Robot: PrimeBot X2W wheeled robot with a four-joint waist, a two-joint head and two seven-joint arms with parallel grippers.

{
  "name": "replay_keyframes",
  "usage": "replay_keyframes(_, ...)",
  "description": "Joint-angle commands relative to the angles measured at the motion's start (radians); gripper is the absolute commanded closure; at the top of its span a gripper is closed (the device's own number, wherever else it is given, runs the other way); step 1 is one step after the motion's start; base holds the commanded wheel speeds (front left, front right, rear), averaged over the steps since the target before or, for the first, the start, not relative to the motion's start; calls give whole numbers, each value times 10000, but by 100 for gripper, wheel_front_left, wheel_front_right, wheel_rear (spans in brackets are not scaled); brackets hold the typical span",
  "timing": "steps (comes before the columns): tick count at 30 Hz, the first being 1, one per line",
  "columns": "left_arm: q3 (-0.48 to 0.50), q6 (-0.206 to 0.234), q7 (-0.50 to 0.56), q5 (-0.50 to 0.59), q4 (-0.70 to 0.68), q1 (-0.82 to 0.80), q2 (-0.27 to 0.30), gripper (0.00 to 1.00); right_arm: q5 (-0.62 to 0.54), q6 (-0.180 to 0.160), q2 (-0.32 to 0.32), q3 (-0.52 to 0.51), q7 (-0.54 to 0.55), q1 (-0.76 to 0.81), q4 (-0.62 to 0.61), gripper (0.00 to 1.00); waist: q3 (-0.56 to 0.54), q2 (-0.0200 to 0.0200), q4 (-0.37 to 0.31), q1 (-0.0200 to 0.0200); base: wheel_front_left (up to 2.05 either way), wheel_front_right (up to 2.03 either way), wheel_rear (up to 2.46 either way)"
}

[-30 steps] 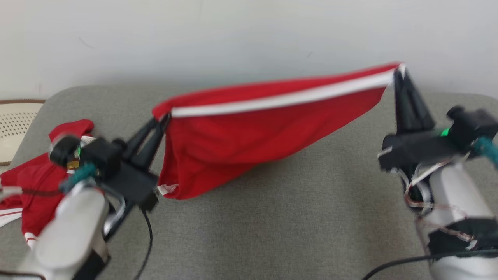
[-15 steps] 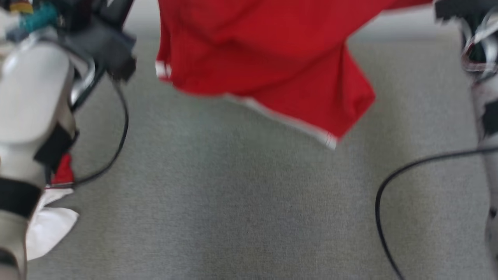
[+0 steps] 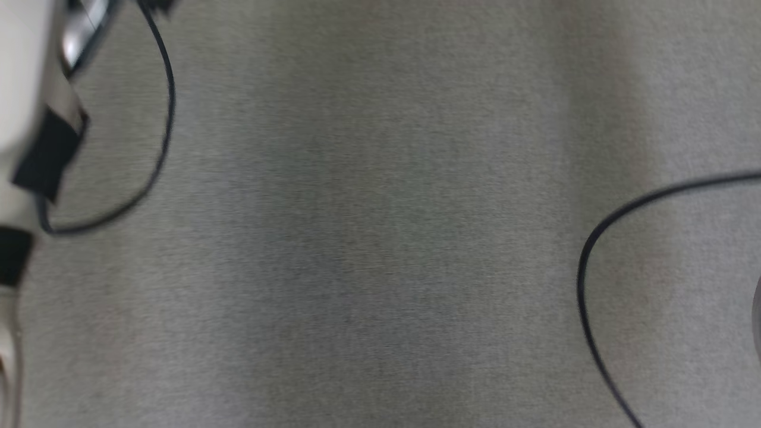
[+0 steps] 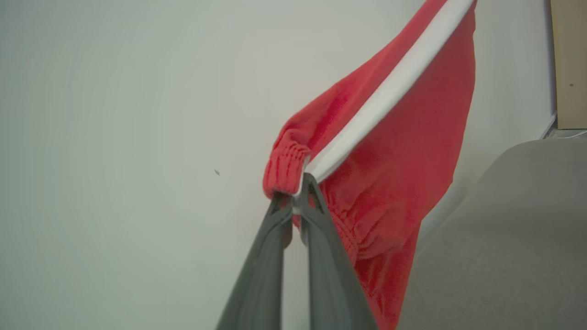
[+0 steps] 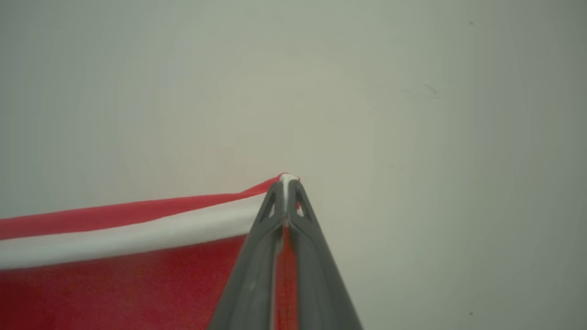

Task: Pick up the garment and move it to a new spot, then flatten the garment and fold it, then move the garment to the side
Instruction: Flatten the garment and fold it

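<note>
The garment [image 4: 403, 151] is red cloth with a white stripe and a ribbed, gathered hem. In the left wrist view my left gripper [image 4: 298, 190] is shut on that ribbed hem, and the cloth rises to the upper right in front of a pale wall. In the right wrist view my right gripper [image 5: 286, 183] is shut on the far corner of the garment [image 5: 114, 275], which stretches off to the left with its white stripe taut. The head view looks down at the grey cushion [image 3: 380, 238], with my pale left forearm [image 3: 24, 89] at the left edge.
Black cables loop over the grey cushion at the left [image 3: 160, 137] and at the right [image 3: 594, 249] of the head view. A pale wall [image 4: 114, 137] stands behind the held cloth. The cushion's surface [image 4: 513, 238] lies lower right in the left wrist view.
The head camera has tilted down, so the garment and both grippers have slid out of the top of its picture. Both grips on the cloth stay shut.
</note>
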Motion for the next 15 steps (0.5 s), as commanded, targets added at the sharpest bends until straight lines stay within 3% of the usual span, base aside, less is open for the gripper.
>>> replay_keyframes(1, -42, 14, 1, -20, -82, 395, 68, 100, 101, -13, -160, 127, -3, 514, -158, 100, 547, -2, -585, -5, 0, 0, 0)
replay_keyframes(6, 178, 4, 3, -1239, -448, 3046, -128, 100, 904, -13, -790, 885, -2, 3362, -563, 100, 257, -2, -542, -5, 0, 0, 0)
replay_keyframes(10, 194, 5, -2, -1766, -775, 5019, -261, 100, 1492, -16, -961, 566, -2, 5595, -780, 100, -171, -2, -410, -5, 0, 0, 0)
replay_keyframes(15, 1207, 34, -5, -2249, -850, 7378, -660, 100, 1794, -50, -773, 281, -2, 8103, -843, 100, -889, -2, -316, -5, 0, 0, 0)
